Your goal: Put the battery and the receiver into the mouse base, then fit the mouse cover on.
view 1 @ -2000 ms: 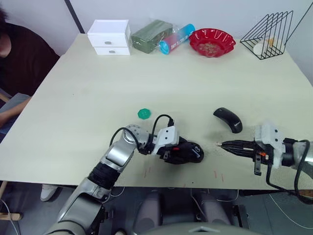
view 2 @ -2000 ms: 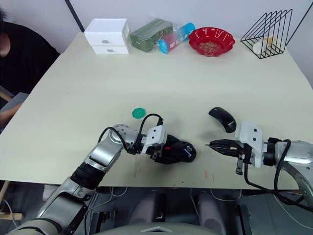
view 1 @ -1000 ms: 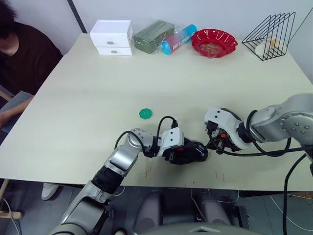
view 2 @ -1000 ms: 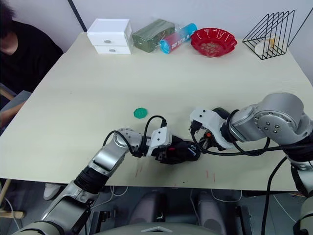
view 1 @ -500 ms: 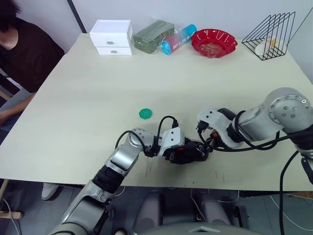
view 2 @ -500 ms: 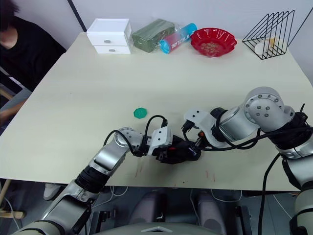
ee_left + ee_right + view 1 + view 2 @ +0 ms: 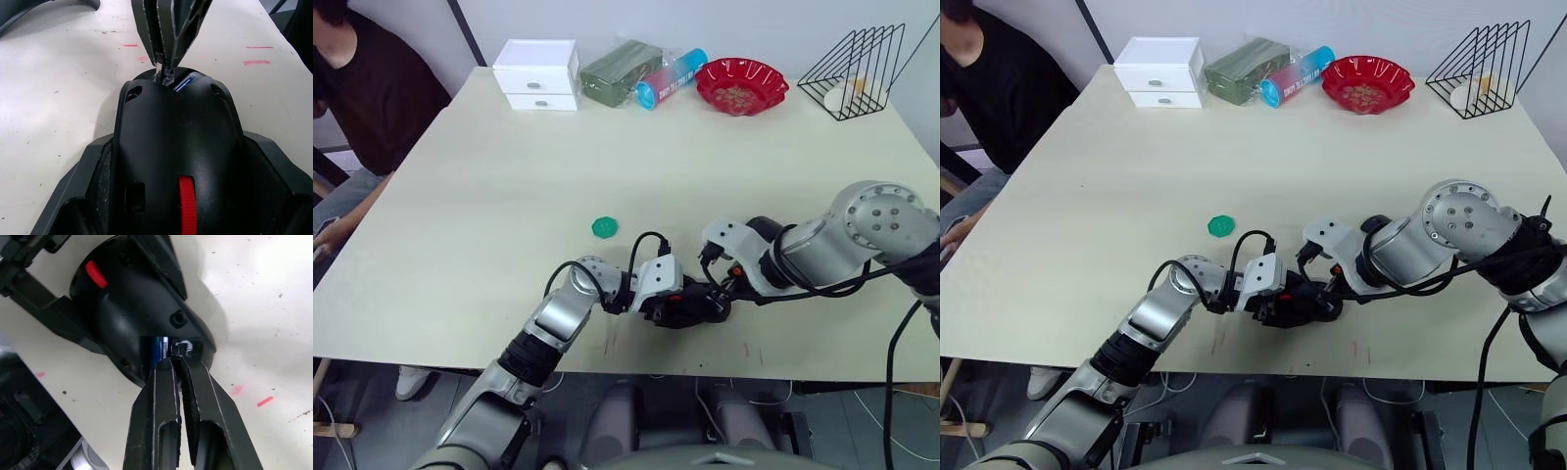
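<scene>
Near the table's front edge lies the mouse base [image 7: 693, 305], black with a red wheel [image 7: 187, 203]. My left gripper [image 7: 687, 305] is shut on its sides. The blue and white battery [image 7: 185, 83] sits in the open back end of the base. My right gripper [image 7: 175, 357] is shut, its tips pinching the receiver [image 7: 167, 77], a tiny nub, at that back opening beside the battery. The mouse cover [image 7: 766, 228] lies just behind my right arm, partly hidden by it.
A green disc [image 7: 603, 227] lies left of centre. Along the far edge stand a white drawer box [image 7: 544, 74], a green pack [image 7: 619, 69], a blue-pink tube [image 7: 668, 76], a red bowl [image 7: 741, 84] and a wire rack [image 7: 857, 59]. A person [image 7: 362, 78] sits at the far left.
My right arm swung in from the front right and brought its shut tips to the back end of the mouse base. The left gripper kept holding the base still.
</scene>
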Robot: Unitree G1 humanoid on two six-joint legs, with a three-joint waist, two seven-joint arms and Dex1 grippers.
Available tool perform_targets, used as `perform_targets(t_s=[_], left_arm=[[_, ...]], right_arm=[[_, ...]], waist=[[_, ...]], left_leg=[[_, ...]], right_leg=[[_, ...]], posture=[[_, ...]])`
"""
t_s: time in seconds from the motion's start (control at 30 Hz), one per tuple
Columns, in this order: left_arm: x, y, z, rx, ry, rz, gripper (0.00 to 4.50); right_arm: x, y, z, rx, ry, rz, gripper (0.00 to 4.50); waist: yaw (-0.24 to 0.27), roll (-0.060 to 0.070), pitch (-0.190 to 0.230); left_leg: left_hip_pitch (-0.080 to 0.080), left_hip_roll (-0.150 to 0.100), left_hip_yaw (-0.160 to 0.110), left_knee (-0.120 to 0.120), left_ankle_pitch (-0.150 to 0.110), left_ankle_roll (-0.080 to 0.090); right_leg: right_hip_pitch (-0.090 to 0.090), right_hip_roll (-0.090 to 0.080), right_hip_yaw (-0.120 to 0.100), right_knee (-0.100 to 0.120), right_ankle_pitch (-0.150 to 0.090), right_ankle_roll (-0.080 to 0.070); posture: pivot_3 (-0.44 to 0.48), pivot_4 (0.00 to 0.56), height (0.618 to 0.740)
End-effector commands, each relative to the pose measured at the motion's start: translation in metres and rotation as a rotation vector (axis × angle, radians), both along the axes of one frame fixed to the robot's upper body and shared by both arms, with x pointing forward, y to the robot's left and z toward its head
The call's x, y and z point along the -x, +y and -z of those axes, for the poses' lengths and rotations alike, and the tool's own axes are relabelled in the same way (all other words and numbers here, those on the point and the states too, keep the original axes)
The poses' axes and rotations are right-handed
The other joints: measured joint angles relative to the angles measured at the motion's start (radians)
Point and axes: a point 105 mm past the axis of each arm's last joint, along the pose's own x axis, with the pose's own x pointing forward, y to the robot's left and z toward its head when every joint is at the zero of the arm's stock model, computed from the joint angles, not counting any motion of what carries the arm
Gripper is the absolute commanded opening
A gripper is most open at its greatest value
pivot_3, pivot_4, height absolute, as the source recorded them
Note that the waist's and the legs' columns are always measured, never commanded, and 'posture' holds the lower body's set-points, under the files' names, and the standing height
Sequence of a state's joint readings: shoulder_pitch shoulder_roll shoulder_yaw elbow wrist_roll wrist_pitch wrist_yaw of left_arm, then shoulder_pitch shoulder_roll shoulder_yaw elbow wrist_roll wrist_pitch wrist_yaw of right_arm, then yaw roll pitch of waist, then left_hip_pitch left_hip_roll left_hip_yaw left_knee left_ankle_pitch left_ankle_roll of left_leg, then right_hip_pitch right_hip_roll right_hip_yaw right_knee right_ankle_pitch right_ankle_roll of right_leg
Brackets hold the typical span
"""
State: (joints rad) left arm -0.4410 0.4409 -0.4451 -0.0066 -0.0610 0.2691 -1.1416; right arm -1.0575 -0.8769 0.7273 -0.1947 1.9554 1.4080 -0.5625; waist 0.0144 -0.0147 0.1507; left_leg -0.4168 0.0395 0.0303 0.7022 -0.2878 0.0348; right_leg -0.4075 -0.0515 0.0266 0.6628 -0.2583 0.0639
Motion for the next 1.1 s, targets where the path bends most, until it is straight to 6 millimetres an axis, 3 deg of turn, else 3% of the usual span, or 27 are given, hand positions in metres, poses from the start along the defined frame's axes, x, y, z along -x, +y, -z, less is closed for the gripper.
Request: perform_targets(t_s=[0.03, 0.63, 1.1], left_arm=[[-0.001, 0.002, 0.017, -0.057, 0.024, -0.033, 2.94], [-0.001, 0.002, 0.018, -0.054, 0.023, -0.044, 2.94], [-0.003, 0.001, 0.019, -0.062, 0.018, -0.035, 2.94]], right_arm=[[-0.003, 0.000, -0.003, 0.006, -0.021, 0.015, 0.00], [0.001, -0.013, 0.004, 0.063, 0.003, 0.023, 0.00], [-0.002, -0.006, 0.009, 0.052, 0.045, 0.028, 0.00]], waist=[[0.000, 0.000, 0.000], [0.002, 0.000, 0.000], [0.002, 0.001, -0.001]], left_leg=[[0.000, 0.000, 0.000, 0.000, 0.000, 0.000], [-0.001, 0.000, -0.001, 0.000, 0.000, 0.000], [-0.001, 0.000, -0.001, 0.000, 0.000, 0.001]], right_leg=[[0.000, 0.000, 0.000, 0.000, 0.000, 0.000], [0.000, -0.002, -0.002, -0.001, 0.000, 0.000], [0.000, -0.003, -0.002, -0.001, -0.001, -0.001]], posture=[[0.000, 0.150, 0.740], [0.000, 0.150, 0.740], [0.000, 0.150, 0.740]])
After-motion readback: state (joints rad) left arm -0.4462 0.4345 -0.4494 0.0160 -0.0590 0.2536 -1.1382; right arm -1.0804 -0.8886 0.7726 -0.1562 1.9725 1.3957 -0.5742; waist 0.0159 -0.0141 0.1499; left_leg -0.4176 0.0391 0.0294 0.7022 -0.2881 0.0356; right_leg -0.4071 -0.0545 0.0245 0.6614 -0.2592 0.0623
